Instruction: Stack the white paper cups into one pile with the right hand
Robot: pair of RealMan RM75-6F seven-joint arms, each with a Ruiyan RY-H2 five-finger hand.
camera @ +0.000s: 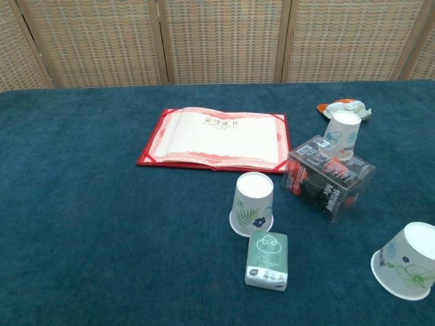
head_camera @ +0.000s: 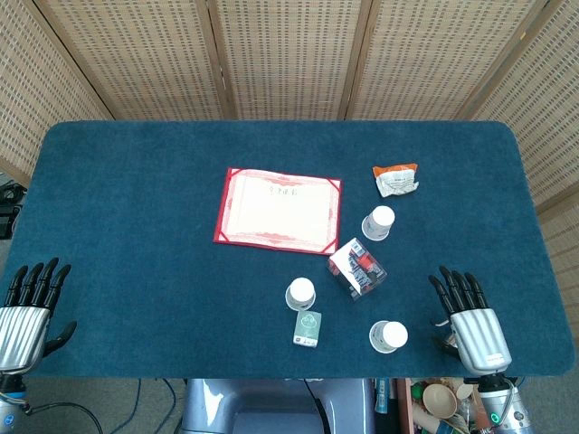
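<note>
Head view: three white paper cups stand upside down and apart on the blue worktop, both hands empty at its near edge.

One cup sits right of centre below a snack packet, one lower centre just above a small green pack, one near the bottom edge. A clear box lies between them; a red-bordered certificate lies centre. Right hand, fingers spread, hovers lower right; left hand, fingers straight and close together, lower left. Broad bare cloth spans the left half.
</note>
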